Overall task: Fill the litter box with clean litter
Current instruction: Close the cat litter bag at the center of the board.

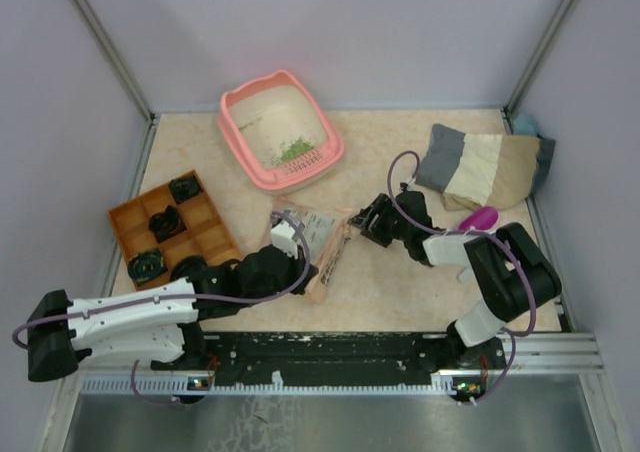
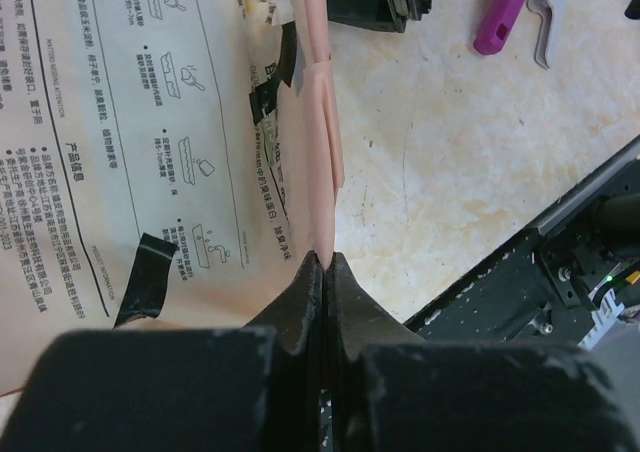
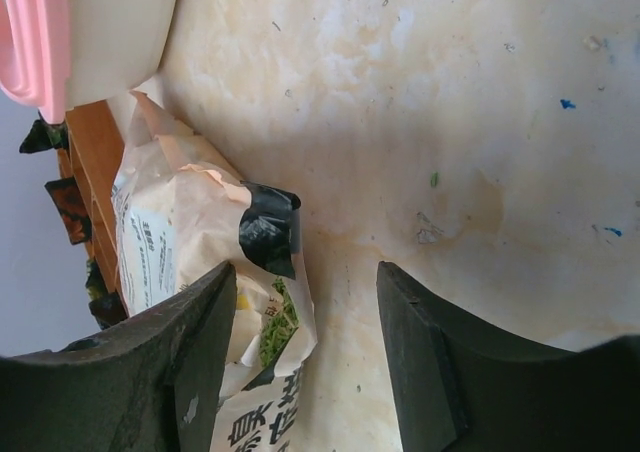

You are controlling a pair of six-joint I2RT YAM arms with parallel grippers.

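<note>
So the litter box sits at the far side of the counter, a bit left of centre. The clean litter is just a small green patch on its floor, toward the near right corner, so most of the bottom is bare.

The paper bag sits tilted in the middle of the counter, near of the box and right up close to it. It's printed side up, with black tape on it. The left fingers are clenched tight on a thin pinkish fold along the bag's edge; the wrist view shows the paper pinched right between the tips.

The right fingers are spread wide at the bag's right side. Its taped corner pokes in next to one finger and there's bare counter by the other, so they're not squeezing anything. A bit of green shows at that torn end.

The orange tray is off to the left. The magenta scoop lies on the right beside the right arm, and a patchwork cushion is just beyond it.
</note>
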